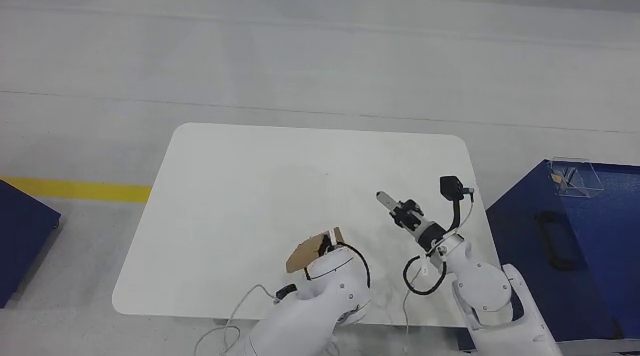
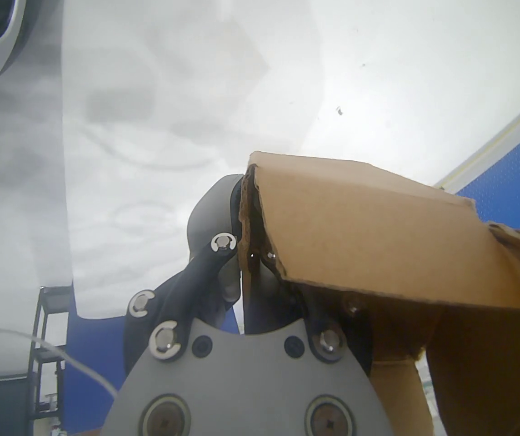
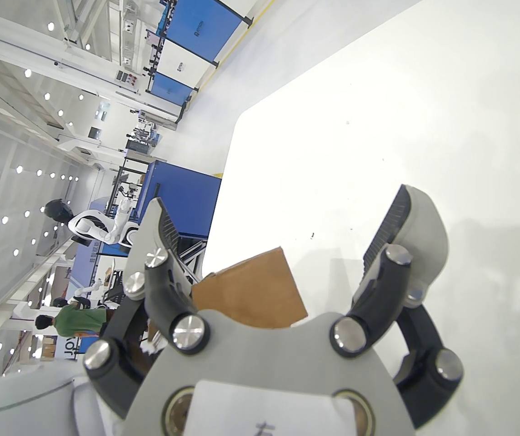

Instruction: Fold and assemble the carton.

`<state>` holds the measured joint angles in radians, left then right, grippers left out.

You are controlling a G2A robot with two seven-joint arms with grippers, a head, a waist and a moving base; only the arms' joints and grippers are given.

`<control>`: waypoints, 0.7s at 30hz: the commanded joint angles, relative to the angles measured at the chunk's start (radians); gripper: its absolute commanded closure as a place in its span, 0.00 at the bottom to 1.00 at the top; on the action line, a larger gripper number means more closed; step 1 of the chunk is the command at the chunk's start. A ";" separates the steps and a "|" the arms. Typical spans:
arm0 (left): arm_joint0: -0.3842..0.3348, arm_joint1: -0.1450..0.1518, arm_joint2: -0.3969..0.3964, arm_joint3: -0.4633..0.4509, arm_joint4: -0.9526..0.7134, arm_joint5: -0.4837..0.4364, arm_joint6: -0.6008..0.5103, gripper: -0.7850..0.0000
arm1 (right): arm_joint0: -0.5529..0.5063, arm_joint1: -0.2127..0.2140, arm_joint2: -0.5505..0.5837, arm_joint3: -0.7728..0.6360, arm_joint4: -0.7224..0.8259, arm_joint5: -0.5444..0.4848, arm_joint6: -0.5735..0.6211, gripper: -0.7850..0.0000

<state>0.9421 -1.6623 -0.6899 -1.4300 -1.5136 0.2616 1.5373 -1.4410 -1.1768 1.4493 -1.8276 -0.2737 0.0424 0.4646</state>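
Note:
A brown cardboard carton (image 1: 312,250) is held just above the near edge of the white table (image 1: 260,196). My left gripper (image 2: 244,229) is shut on one of its panels, and a folded flap of the carton (image 2: 369,238) bends over beside the fingers. My right gripper (image 1: 392,204) hovers over the table's near right part, a short way right of the carton. Its jaws stand wide apart with nothing between them in the right wrist view (image 3: 282,224), where the carton (image 3: 253,290) lies beyond the fingers.
A blue cabinet (image 1: 570,246) stands right of the table with a small clear stand (image 1: 572,176) on top. Another blue unit (image 1: 20,236) sits at the far left. A yellow floor line (image 1: 80,190) runs left of the table.

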 commanded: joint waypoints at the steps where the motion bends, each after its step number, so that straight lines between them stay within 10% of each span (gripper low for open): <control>1: -0.036 -0.021 0.009 0.092 -0.006 -0.052 -0.001 1.00 | -0.002 0.001 0.008 0.001 0.012 -0.001 0.005 0.00; 9: -0.176 -0.107 0.056 0.385 -0.097 -0.096 -0.001 1.00 | -0.013 0.001 0.005 0.003 0.011 -0.010 -0.003 0.00; 13: -0.220 -0.137 0.074 0.451 -0.129 -0.104 -0.001 0.00 | -0.016 0.001 0.004 0.004 0.012 -0.009 -0.007 0.00; 21: -0.195 -0.130 0.042 0.332 -0.105 -0.076 -0.001 0.00 | -0.013 0.001 -0.009 -0.004 0.001 0.004 -0.012 0.00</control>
<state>0.7331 -1.7992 -0.6370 -1.0650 -1.6273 0.1714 1.5359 -1.4541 -1.1760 1.4424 -1.8282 -0.2706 0.0432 0.4531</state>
